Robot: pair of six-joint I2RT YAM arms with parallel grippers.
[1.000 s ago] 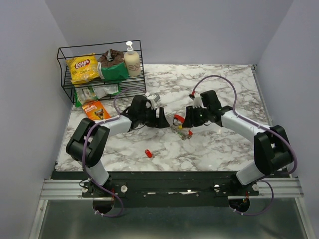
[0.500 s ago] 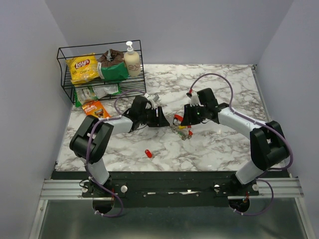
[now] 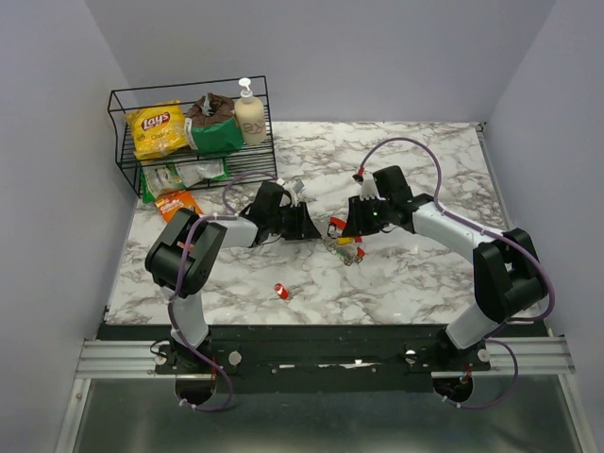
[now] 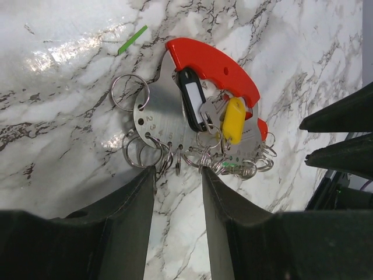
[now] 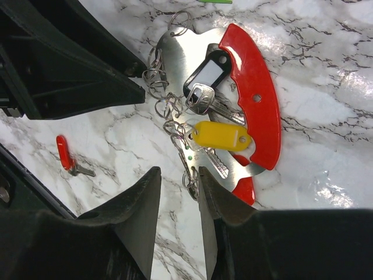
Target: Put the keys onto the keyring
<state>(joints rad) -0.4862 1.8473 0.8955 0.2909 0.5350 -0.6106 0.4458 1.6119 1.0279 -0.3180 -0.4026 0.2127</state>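
At the centre of the worktop [image 3: 406,283] the keyring [image 4: 213,61] is laid flat, with black- and yellow-tagged keys [image 4: 233,119] hung on it. A red-headed key [image 5: 63,151] is seen at its 8 o'clock. The left gripper [image 4: 178,172] is set at 9 o'clock and the right gripper [image 5: 179,172] at 2, both half-closed at the rings; whether either grasps cannot be told

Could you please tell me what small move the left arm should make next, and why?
Probably close the left gripper on the keyring: its small rings sit at the gap between the gripper's fingers, and the red key lies loose.
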